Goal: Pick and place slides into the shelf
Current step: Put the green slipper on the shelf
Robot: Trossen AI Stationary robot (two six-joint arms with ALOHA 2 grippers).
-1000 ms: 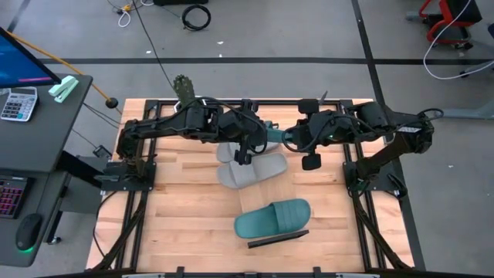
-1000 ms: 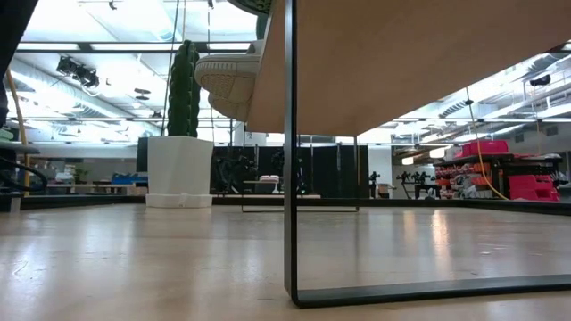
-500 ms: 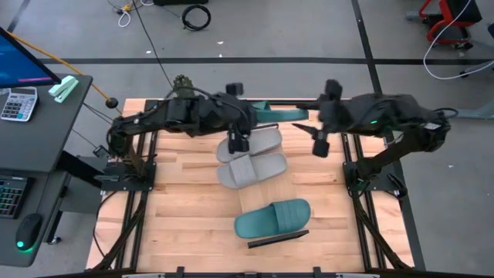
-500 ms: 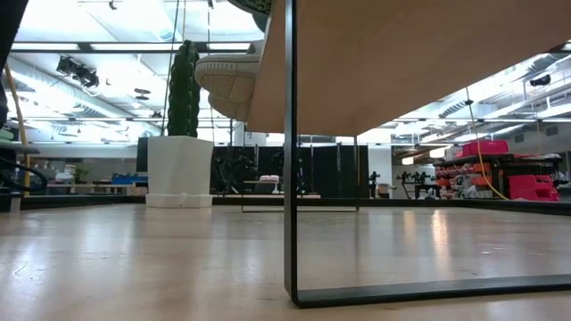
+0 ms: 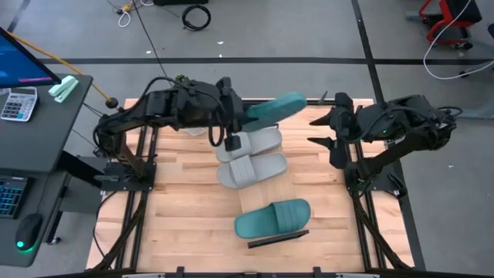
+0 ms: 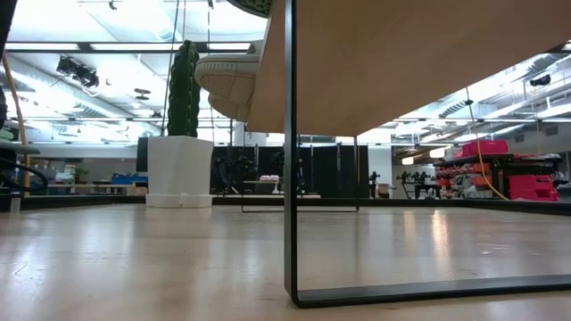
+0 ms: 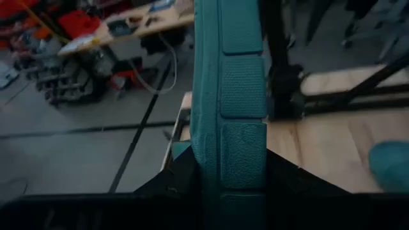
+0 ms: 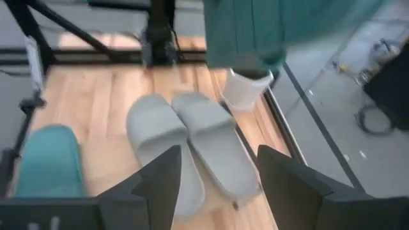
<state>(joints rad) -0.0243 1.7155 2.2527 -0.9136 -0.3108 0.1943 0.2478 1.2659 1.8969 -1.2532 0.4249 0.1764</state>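
My left gripper point(image 5: 244, 116) is shut on a teal slide point(image 5: 275, 107) and holds it in the air over the table's far middle. Two grey slides point(image 5: 252, 144) point(image 5: 252, 170) lie side by side below it. A second teal slide point(image 5: 272, 218) lies nearer, beside the shelf's black end frame point(image 5: 278, 238). The low view looks under the shelf board point(image 6: 401, 62), where a grey slide's end point(image 6: 227, 80) overhangs the edge. My right gripper point(image 5: 320, 130) stands open near the table's right edge, with nothing between its fingers. My left gripper pinches the teal slide's left end point(image 7: 225, 167) between its two fingers point(image 7: 174, 184). The fingers come level from the table's left and lie along the slide. The slide sticks out past them toward the right, lifted clear, with its ribbed sole point(image 7: 241, 96) showing in the wrist view.
A cactus in a white pot point(image 5: 183, 85) stands at the table's far edge behind my left arm. Black frame rails point(image 5: 355, 181) run along both table sides. A desk with a calculator point(image 5: 18, 103) stands off to the left.
My right gripper has opened, let go of the teal slide and drawn back toward the table's right edge. My left gripper has kept the slide and carried it up and toward the far edge, and the slide has turned and now reaches out to the right.
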